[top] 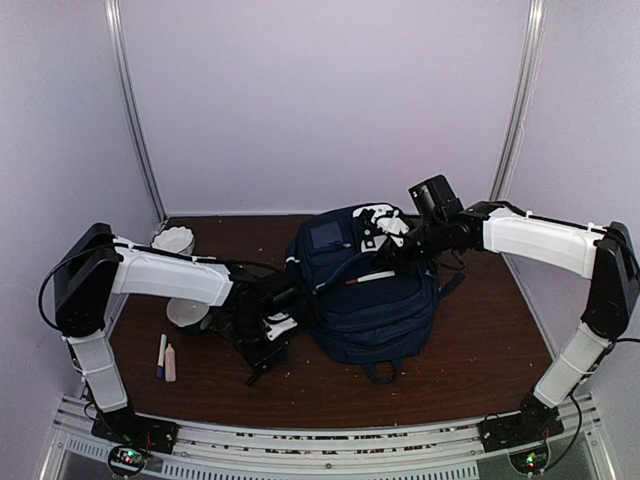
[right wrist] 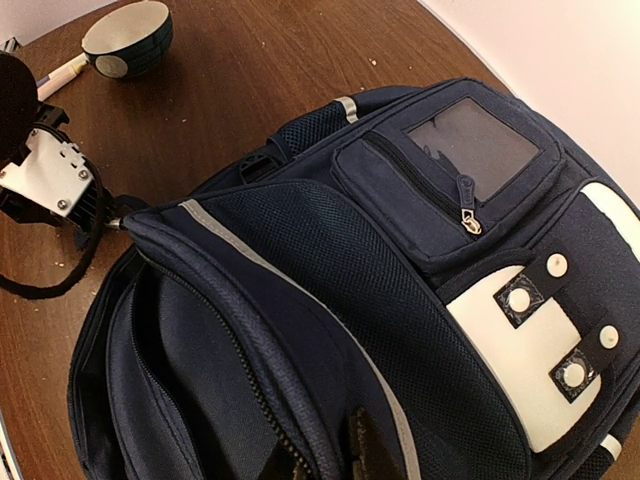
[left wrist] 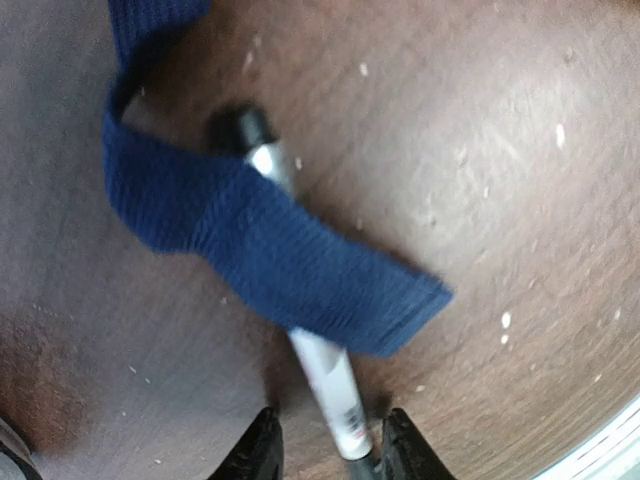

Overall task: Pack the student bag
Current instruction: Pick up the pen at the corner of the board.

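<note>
The right end effector [top: 390, 260] pinches the bag's [top: 370, 300] rim. The left end effector [left wrist: 332, 452], parted, straddles a pen [left wrist: 322, 368] near the surface's [top: 480, 340] edge.

Dark speckled table [top: 470, 350], student bag [top: 370, 300] at centre, white bowl [top: 173, 239] at far left, second bowl [top: 187, 312] nearer, marker [top: 161, 355] beside pale tube [top: 170, 362]

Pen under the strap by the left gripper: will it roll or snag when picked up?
The pen looks round and rigid, so a nudge on the smooth table would probably roll it. The blue strap draped across its middle looks floppy; it should slide off rather than hold, though it may drag. Gripped near its end, it could tilt.
</note>
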You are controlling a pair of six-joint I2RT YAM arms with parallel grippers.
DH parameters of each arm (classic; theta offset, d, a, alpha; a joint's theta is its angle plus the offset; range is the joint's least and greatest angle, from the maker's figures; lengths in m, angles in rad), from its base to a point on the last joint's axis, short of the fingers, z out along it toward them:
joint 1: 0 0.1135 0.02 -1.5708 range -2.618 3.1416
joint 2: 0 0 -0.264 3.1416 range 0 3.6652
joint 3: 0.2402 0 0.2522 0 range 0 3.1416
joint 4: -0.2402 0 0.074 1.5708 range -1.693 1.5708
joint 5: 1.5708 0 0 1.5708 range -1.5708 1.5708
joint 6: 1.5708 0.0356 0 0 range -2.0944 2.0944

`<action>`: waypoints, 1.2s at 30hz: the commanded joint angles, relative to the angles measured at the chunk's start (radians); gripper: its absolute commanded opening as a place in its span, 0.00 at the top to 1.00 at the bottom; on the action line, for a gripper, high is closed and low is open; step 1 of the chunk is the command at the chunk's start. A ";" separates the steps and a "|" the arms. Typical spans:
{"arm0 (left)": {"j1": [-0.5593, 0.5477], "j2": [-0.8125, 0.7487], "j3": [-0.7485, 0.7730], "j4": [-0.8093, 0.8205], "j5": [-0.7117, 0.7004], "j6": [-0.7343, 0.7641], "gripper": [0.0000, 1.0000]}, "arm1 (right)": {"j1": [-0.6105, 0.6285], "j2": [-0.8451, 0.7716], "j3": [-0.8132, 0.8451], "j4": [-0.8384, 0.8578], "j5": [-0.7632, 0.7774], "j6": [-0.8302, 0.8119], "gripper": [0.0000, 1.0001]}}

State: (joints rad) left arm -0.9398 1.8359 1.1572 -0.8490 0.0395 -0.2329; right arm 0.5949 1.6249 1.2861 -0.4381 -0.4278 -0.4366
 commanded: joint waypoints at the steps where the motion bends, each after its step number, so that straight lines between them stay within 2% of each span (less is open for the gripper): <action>1: 0.006 0.044 0.066 -0.048 -0.014 0.010 0.66 | 0.000 0.015 0.013 0.011 -0.037 0.022 0.89; 10: 0.006 0.098 0.105 -0.058 -0.061 -0.068 0.71 | -0.003 0.015 0.011 0.008 -0.039 0.019 0.89; 15: 0.006 0.118 0.114 -0.073 -0.064 -0.082 0.81 | -0.006 0.015 0.011 0.007 -0.042 0.019 0.89; 20: 0.006 0.116 0.122 -0.100 -0.088 -0.099 0.86 | -0.007 0.017 0.012 0.007 -0.044 0.021 0.89; 31: 0.006 -0.052 0.162 -0.241 -0.150 -0.131 0.92 | -0.010 0.031 0.011 0.012 -0.054 0.024 0.89; 36: 0.006 -0.126 0.256 -0.252 -0.163 -0.119 0.94 | -0.012 0.030 0.009 0.018 -0.045 0.021 0.89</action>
State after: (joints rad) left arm -0.9386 1.7866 1.3224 -1.0763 -0.0929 -0.3500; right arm 0.5861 1.6444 1.2861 -0.4389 -0.4564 -0.4362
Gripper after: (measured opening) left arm 0.097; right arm 0.114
